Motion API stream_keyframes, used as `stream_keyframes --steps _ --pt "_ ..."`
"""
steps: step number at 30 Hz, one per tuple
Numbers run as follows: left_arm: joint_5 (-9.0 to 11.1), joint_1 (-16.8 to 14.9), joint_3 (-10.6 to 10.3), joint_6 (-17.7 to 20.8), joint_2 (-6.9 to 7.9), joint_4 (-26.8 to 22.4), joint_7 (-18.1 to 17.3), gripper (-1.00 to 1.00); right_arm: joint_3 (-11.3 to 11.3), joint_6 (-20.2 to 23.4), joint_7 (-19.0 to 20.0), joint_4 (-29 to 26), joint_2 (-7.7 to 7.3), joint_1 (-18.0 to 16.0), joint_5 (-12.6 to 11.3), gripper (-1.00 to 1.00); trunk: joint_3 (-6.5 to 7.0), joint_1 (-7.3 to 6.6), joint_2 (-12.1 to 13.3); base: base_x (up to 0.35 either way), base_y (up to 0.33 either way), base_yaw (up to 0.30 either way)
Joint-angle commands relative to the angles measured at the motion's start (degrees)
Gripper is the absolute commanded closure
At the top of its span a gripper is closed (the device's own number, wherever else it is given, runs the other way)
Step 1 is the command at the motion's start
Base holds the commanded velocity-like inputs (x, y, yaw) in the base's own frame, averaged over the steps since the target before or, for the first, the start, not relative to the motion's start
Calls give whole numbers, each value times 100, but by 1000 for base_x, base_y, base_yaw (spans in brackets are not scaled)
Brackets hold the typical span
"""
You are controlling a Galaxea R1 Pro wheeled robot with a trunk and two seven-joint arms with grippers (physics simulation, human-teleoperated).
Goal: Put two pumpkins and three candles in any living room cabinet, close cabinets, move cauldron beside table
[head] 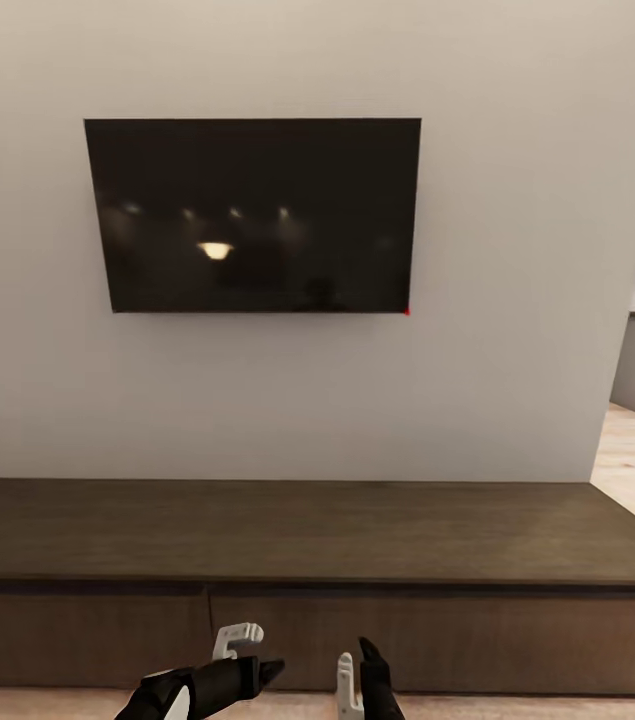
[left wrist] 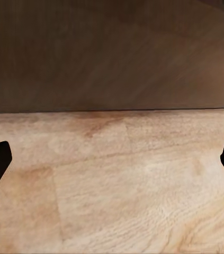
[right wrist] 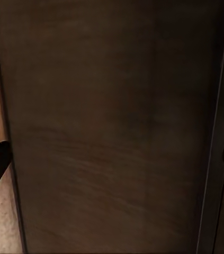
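Facing long low dark-brown wooden cabinet (head: 317, 560) against the wall, drawer fronts flush, top bare, black wall TV (head: 257, 215) hanging above. Holding left gripper (head: 247, 655) and right gripper (head: 362, 675) low, just in front of the drawer fronts, jaws spread wide, gripping nothing. Showing light wood-plank floor (left wrist: 117, 185) beneath, open room continuing past cabinet's right end.

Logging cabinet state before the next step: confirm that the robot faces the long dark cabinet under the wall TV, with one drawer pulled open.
Wrong on one point: no drawer is pulled open. In the head view the cabinet shows its drawer fronts flush and shut, under the TV.
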Motion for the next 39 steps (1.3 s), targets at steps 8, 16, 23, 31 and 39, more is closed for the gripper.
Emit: stream_keyframes --steps 8,16,23,31,39 --pt "60 -1 -7 56 2 -8 6 -100 3 48 -25 2 1 -3 45 -100 -7 0 -3 43 0 0" --pt "60 0 -7 50 2 -7 6 -100 1 48 -20 2 1 -3 37 -100 -7 0 -3 60 0 0" --pt "60 0 -7 50 2 -5 6 -100 -13 48 -28 -6 1 -3 37 -100 -7 0 -3 115 0 0" --pt "60 0 -7 52 2 -4 6 -100 -32 48 -29 -7 1 -3 37 -100 -7 0 -3 10 0 0" --pt "60 0 -7 52 2 -5 6 -100 -31 51 -29 -7 1 -3 36 -100 -7 0 -3 46 0 0"
